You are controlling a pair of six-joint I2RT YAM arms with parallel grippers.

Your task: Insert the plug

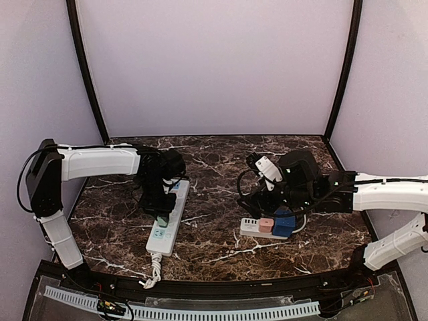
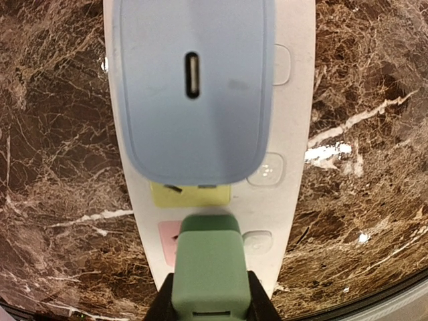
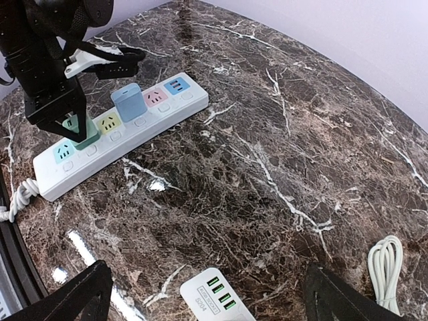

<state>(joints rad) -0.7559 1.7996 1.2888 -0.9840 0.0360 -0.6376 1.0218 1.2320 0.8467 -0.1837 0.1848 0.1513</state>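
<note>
Left gripper (image 2: 208,297) clamped on green plug (image 2: 206,264). Plug upright over white power strip (image 2: 294,200), just beside blue USB charger (image 2: 194,87); seating depth not discernible. Right gripper (image 3: 206,275) spread wide, empty, above small USB strip (image 3: 221,302).

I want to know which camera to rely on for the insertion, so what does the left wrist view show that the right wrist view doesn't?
Left wrist only: the slot-shaped port on top of the blue adapter, and a pink outlet partly under the green plug. Right wrist only: the left arm above the plug, a white power cord, a small USB charger strip and a coiled white cable. Both: the white power strip, blue adapter, yellow outlet, and green plug held by the left pincer.
</note>
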